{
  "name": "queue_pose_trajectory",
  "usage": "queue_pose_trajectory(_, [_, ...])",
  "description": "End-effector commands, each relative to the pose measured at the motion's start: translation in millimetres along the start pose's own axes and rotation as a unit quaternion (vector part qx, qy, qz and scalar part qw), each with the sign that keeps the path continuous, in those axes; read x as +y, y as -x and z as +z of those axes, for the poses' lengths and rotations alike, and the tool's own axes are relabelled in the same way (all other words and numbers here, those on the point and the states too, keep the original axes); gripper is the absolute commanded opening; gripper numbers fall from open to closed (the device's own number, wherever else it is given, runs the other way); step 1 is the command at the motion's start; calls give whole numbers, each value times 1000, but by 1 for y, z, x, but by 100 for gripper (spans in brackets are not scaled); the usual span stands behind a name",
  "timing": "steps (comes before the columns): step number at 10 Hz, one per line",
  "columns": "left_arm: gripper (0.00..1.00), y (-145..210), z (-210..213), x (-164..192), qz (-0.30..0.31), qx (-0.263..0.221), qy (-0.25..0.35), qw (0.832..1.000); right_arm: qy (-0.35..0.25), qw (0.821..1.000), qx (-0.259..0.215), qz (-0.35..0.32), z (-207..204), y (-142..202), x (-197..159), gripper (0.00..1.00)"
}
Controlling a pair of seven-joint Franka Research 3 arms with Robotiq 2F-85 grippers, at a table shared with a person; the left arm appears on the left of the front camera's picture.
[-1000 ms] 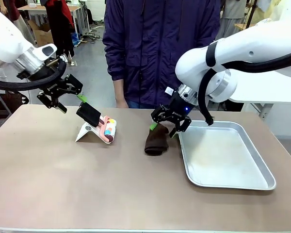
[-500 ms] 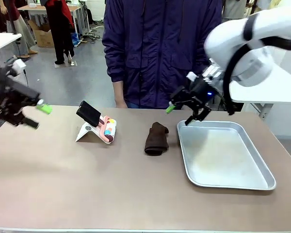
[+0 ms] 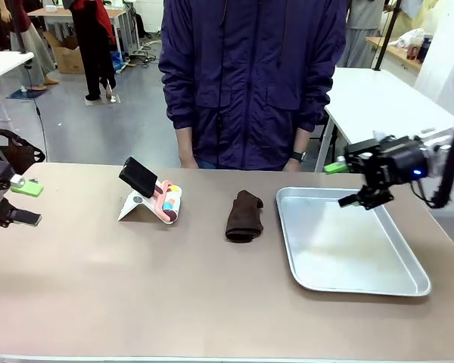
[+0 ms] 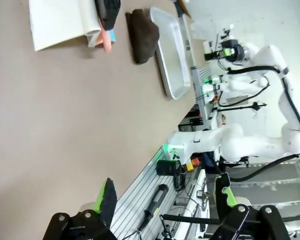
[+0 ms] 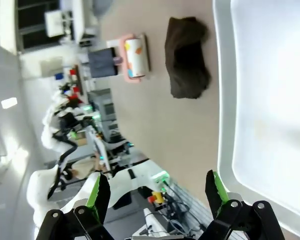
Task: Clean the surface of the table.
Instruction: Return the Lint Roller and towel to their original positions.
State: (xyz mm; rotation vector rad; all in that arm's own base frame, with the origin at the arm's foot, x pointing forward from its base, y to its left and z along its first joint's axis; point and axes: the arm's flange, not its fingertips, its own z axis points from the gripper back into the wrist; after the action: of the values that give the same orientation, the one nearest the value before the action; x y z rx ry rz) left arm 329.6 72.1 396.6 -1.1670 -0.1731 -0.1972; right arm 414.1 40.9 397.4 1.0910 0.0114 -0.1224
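Two grippers sit at opposite edges of the front view, both with fingers spread and nothing between them. Left gripper (image 3: 19, 203) at the far left of the frame, well above the table (image 3: 136, 287) edge, green pads showing. Right gripper (image 3: 346, 184) at the right of the frame, above the far rim of the metal tray (image 3: 408, 283), not touching it.

Table fills the lower two thirds of the front view, brownish-taupe top, pale front edge along the bottom. Left of centre: a white folded stand (image 3: 133, 206) with a roller's black handle (image 3: 138, 176) propped on it, tilted; the pink roller with coloured spots (image 3: 169, 203) touching its right side. Centre: dark brown cloth (image 3: 243, 216), crumpled, lying loose just left of the tray, apart from both grippers. Person in a dark purple jacket (image 3: 250, 76) stands at the far edge, upper middle of the frame, arms down.

Left wrist view: own fingers (image 4: 107, 200) apart at the bottom; cloth (image 4: 143, 35) and tray (image 4: 171, 60) at the top. Right wrist view: fingers (image 5: 99, 192) apart at the bottom, tray (image 5: 223, 100) along the right, cloth (image 5: 186, 57) at upper centre.
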Motion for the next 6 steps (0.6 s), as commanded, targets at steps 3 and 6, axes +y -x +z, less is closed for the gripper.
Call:
queue_pose_trajectory(3, [100, -19, 48, 41, -5, -68, 81, 994, -138, 990, -21, -10, 68, 10, -50, 100])
queue_pose_trajectory(6, [100, -22, 64, 55, 24, -93, 98, 991, -127, 992, -17, -18, 78, 19, -52, 100])
